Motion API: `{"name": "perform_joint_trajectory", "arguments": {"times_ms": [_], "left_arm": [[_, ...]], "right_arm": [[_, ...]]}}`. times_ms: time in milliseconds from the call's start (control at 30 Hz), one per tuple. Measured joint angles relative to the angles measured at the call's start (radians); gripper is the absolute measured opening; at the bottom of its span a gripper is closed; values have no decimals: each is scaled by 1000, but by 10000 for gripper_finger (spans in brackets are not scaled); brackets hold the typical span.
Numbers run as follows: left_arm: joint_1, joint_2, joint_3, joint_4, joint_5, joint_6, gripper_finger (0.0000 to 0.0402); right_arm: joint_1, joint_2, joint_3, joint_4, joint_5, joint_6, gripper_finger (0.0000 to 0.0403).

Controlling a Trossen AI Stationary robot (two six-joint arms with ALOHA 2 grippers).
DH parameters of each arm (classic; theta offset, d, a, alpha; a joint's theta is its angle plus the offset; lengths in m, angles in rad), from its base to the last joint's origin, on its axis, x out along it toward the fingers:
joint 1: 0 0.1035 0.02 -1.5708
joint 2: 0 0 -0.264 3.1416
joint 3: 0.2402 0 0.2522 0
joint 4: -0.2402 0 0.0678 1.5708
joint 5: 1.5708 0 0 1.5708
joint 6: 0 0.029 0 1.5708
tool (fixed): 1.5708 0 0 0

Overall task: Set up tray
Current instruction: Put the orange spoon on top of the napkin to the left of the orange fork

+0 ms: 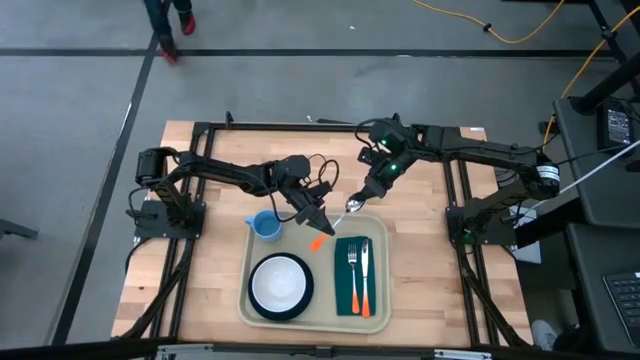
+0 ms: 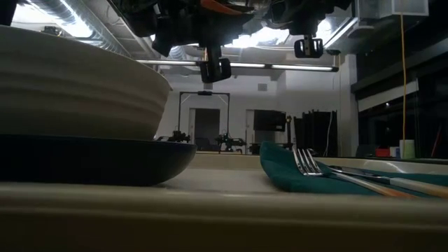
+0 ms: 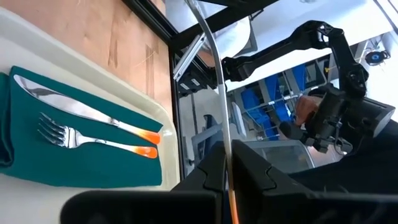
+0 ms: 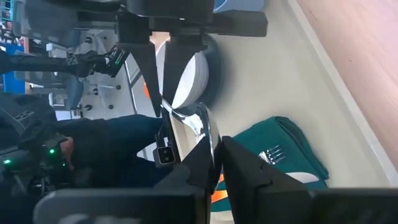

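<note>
A spoon (image 1: 336, 224) with an orange handle hangs in the air over the far edge of the beige tray (image 1: 243, 292), between my two grippers. My left gripper (image 1: 318, 221) is shut on its handle end. My right gripper (image 1: 354, 204) is at its bowl end. On the tray stand a blue cup (image 1: 265, 226) and a white bowl on a dark plate (image 1: 281, 285). A green napkin (image 1: 360, 278) on the tray carries a fork (image 1: 352, 262) and a knife (image 1: 366, 266). My left gripper pinches the spoon between its two fingers where the metal shaft meets the orange handle (image 3: 231, 186). It comes in from the table's left, slanting a little downward. The shaft (image 3: 214, 74) runs on past the fingertips, and the orange end (image 1: 320, 243) sticks out toward the near side. The spoon is clear of the tray. My right gripper has the spoon's bowl (image 4: 202, 124) at its fingertips, which stand close on either side of it. It comes from the table's far right, slanting down. Whether both fingers (image 4: 249, 171) press on the bowl, I cannot tell.
Bare wooden table top (image 1: 420, 270) lies to the right and left of the tray. The dark arm frames (image 1: 455, 215) stand at both sides. In the low view the bowl (image 2: 70, 91) and the napkin with the fork (image 2: 315, 164) fill the foreground.
</note>
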State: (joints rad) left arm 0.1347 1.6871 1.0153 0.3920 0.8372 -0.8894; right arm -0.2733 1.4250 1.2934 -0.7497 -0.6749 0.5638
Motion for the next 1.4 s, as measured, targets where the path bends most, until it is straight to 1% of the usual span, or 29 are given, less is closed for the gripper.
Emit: {"name": "perform_joint_trajectory", "arguments": {"times_ms": [133, 200, 367, 467, 633, 800, 1000, 1100, 1133, 1200, 1300, 1400], "left_arm": [[1, 0, 0, 5, -27, -3, 2], [3, -3, 2, 16, -46, -2, 1], [2, -4, 3, 13, -45, -7, 1], [2, -4, 3, 8, -39, -7, 1], [10, -4, 3, 2, -38, -10, 1], [44, -4, 3, -19, -51, -25, 1], [78, -3, 2, -169, -55, 75, 1], [84, -4, 2, -218, -50, 126, 1], [84, -9, -3, -218, -50, 133, 1], [83, -22, -15, -196, -49, 130, 1], [76, -41, -34, -153, -60, 112, 1], [67, -40, -50, -92, -127, 71, 1]], "right_arm": [[0, 0, 0, 8, -9, -7, 51], [2, 2, -1, 10, -9, -7, 69], [1, 2, -2, 7, -8, -7, 120], [1, 2, -2, 8, -7, -8, 138], [1, -5, -2, 35, -11, 3, 146], [1, -12, -2, -2, -5, 3, 146], [1, -14, -2, -52, 3, -35, 146], [1, -18, -2, -72, 4, -50, 146], [1, -24, -2, -84, 16, -55, 146], [8, -48, -2, -96, 81, -72, 146], [22, -118, -2, -86, 217, -75, 142], [30, -211, -2, -31, 369, -74, 133]]}}
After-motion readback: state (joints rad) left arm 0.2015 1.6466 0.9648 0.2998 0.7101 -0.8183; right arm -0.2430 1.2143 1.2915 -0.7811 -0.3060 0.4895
